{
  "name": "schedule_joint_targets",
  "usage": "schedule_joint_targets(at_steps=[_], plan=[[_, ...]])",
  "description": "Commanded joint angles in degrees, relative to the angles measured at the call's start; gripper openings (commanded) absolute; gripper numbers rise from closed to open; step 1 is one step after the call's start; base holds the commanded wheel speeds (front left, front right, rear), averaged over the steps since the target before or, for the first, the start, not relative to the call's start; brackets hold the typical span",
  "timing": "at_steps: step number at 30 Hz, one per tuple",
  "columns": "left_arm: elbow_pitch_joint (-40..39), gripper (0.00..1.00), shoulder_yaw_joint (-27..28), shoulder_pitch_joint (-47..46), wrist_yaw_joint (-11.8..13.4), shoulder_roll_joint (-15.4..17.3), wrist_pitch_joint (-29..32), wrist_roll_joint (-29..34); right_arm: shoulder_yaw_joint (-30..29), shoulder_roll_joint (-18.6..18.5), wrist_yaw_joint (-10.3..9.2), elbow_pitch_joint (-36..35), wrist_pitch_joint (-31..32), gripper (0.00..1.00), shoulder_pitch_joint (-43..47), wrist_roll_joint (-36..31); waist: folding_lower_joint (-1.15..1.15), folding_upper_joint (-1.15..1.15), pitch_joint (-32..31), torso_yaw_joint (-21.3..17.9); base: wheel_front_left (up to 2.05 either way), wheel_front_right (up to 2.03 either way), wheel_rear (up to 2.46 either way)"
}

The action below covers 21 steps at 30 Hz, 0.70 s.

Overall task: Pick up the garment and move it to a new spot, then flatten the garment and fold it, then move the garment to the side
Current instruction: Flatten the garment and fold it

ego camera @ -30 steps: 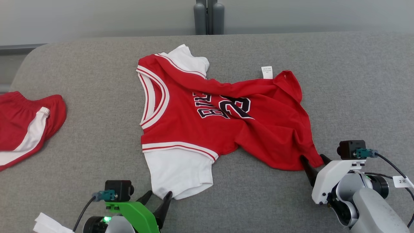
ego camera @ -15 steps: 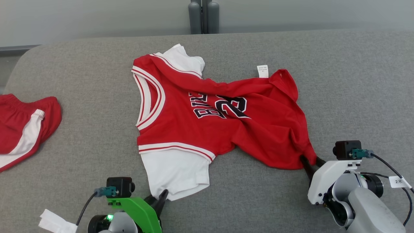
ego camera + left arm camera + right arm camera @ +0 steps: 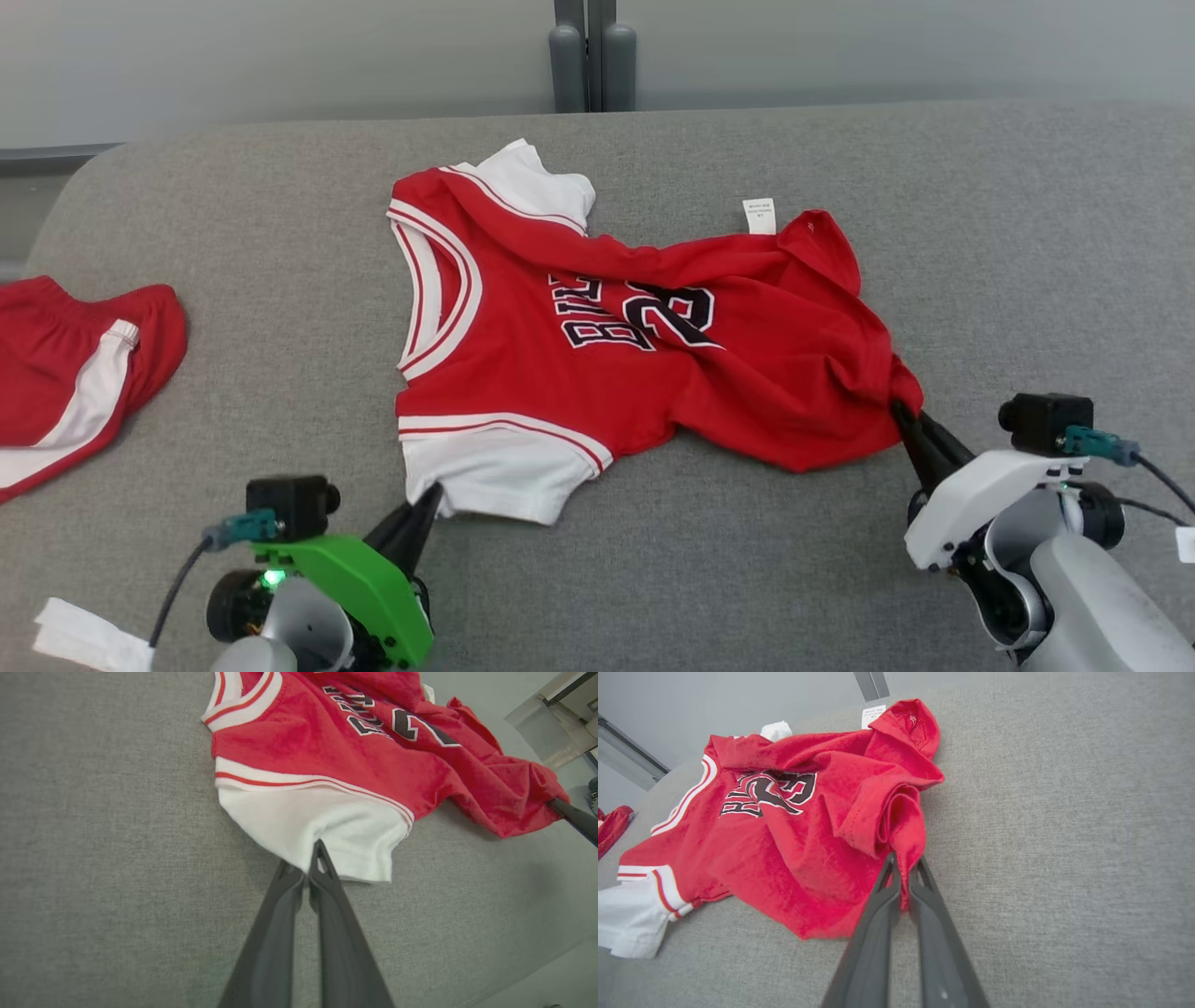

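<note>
The left gripper (image 3: 425, 499) at seven o'clock and right gripper (image 3: 904, 415) at four have clamped the jersey (image 3: 597, 373); lifting, folding remain.

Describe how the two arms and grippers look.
Both grippers have two long, dark, tapering fingers. The left gripper has a green bracket; the right gripper a white bracket. Each carries a black camera cube with a teal plug and dark cable.

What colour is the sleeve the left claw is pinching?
White: the short sleeve of the red jersey, pinched by the left gripper. Clearest in left wrist view.
</note>
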Motion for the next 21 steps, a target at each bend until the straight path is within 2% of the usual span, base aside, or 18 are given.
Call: schedule_joint_targets(at_steps=[1,6,9,16,21], plan=[[-1.5,0.00,0.7,-2.1,0.1,1.0,0.1,0.7,-0.6,-0.4,0.02,-1.5,-0.4,0.00,-0.8,1.0,0.00,0.00,0.8,0.0,0.00,0.00,0.00],[-4.5,0.00,2.3,-10.4,0.2,3.8,1.9,1.4,-0.4,-1.9,0.02,-6.2,0.9,0.00,-6.4,3.6,0.00,0.00,4.6,-0.5,0.00,0.00,0.00],[-3.9,0.00,3.1,-17.3,0.1,5.0,3.3,1.8,-0.1,-3.0,0.02,-6.7,1.4,0.00,-11.6,4.5,0.00,0.00,8.0,-0.8,0.00,0.00,0.00],[3.4,0.00,2.1,-39.7,-0.2,7.6,5.0,5.5,1.0,-4.1,0.02,-5.1,3.4,0.00,-29.5,12.6,0.00,0.00,18.1,-1.0,0.00,0.00,0.00],[10.2,0.00,1.0,-55.9,-0.4,6.6,2.1,6.4,1.7,-4.8,0.02,-2.7,2.6,0.00,-43.6,19.2,0.00,0.00,23.1,-0.5,0.00,0.00,0.00]])
